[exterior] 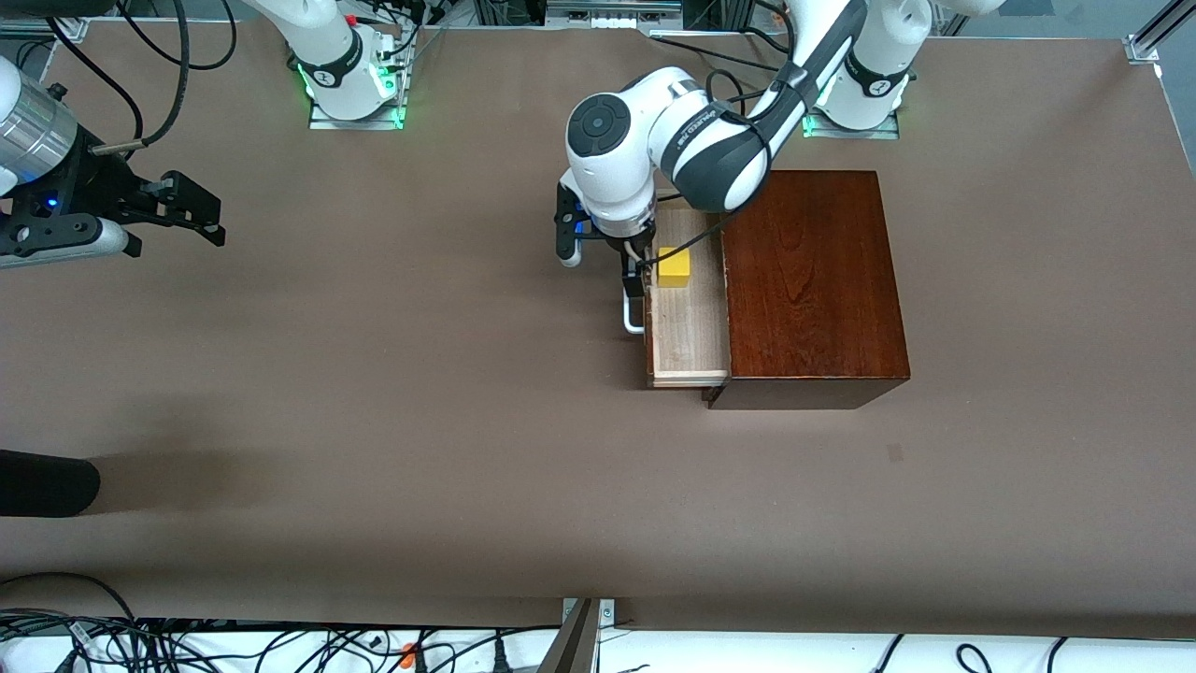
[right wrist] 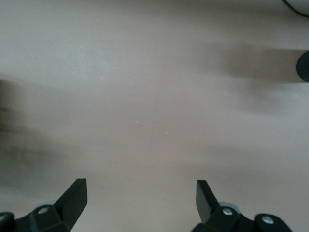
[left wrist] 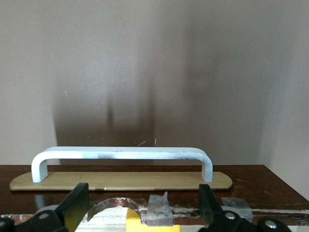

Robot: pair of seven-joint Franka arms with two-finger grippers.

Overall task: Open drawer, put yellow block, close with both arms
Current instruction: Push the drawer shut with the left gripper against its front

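The drawer (exterior: 687,327) is pulled out of the dark mahogany box (exterior: 813,280), and its white handle (exterior: 633,316) points toward the right arm's end of the table. The yellow block (exterior: 674,266) lies in the pale tray, in the part farther from the front camera. My left gripper (exterior: 645,268) is open over the drawer's front edge, beside the block. The left wrist view shows the handle (left wrist: 120,153), the top of the block (left wrist: 133,221) low between my open left gripper's (left wrist: 143,205) fingers. My right gripper (exterior: 192,210) waits open and empty over bare table; its wrist view (right wrist: 141,198) shows mostly table.
A black rounded object (exterior: 42,483) lies at the table's edge at the right arm's end, nearer the front camera; it also shows in the right wrist view (right wrist: 303,65). Cables (exterior: 187,645) run below the table's near edge.
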